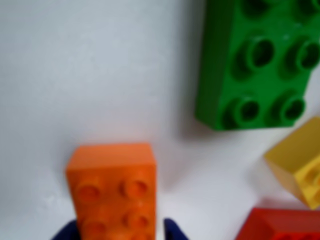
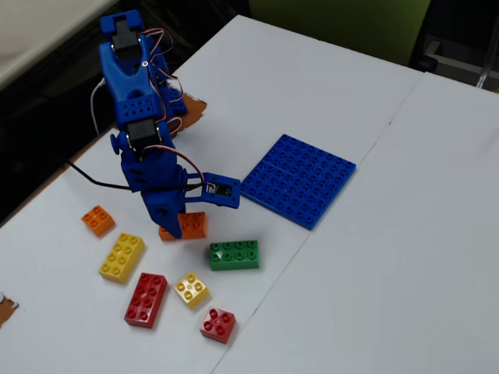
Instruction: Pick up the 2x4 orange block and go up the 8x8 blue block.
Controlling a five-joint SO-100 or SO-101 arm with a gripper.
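The 2x4 orange block (image 1: 112, 192) lies on the white table, close to the lens in the wrist view; its near end runs out of the frame. My gripper (image 1: 120, 233) straddles it: the left blue fingertip (image 1: 70, 232) sits against its side, and the right one (image 1: 172, 231) shows a thin gap, so the jaws are open. In the fixed view the gripper (image 2: 173, 228) is down on the orange block (image 2: 189, 225). The 8x8 blue block (image 2: 299, 179) lies flat to the right, apart from the arm.
A green 2x4 brick (image 1: 255, 60) (image 2: 234, 254) lies near the orange block. A small orange brick (image 2: 97, 220), a yellow 2x4 (image 2: 122, 257), a red 2x4 (image 2: 146, 299), a small yellow brick (image 2: 191, 289) and a small red brick (image 2: 217, 324) lie around.
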